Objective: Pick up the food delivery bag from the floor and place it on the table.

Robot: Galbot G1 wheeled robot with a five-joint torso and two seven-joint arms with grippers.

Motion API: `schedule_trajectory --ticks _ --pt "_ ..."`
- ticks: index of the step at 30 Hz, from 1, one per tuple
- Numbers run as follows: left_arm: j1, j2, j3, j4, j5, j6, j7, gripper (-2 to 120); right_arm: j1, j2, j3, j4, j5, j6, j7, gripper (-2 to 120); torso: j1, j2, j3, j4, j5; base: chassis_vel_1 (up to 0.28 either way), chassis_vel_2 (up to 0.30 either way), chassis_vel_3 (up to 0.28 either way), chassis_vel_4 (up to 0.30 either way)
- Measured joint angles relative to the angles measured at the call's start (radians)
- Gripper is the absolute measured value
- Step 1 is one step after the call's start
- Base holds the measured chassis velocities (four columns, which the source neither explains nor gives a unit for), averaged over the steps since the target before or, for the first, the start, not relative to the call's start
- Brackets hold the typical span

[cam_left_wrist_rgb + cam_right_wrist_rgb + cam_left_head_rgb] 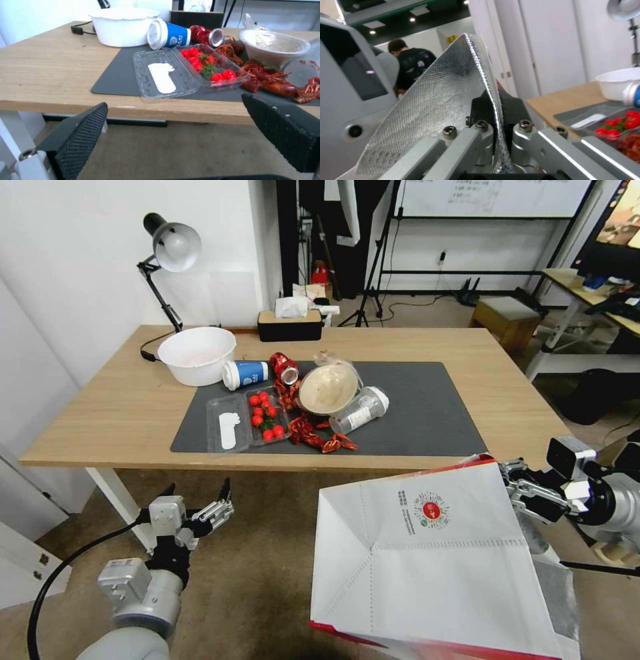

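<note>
Off the floor, right gripper [508, 478] jaws pinching food delivery bag [427, 567] rim.

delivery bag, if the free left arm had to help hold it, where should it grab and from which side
Probably the bag's closed bottom end on its left-hand edge, coming from the robot's left. The right end effector is already shut on the rim on the right side, pinching the foil-lined wall. The left end effector is open, below the table edge, on that side.
</note>
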Motion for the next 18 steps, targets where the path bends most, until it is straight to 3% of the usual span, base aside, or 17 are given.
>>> schedule_trajectory --ticks 8,18 --pt "0.002 -0.006 0.001 -0.001 0.006 -0.015 0.006 100 -0.010 -0.034 0.025 0.062 0.100 0.071 0.170 0 -0.002 -0.003 -0.002 0.0000 -0.0001 0.000 0.000 0.000 0.000" --pt "0.003 -0.007 0.000 -0.005 0.006 -0.023 0.005 100 -0.020 -0.069 0.085 0.127 0.244 0.113 0.306 0 -0.002 -0.006 -0.003 0.0000 -0.0001 0.000 0.000 0.000 0.000"
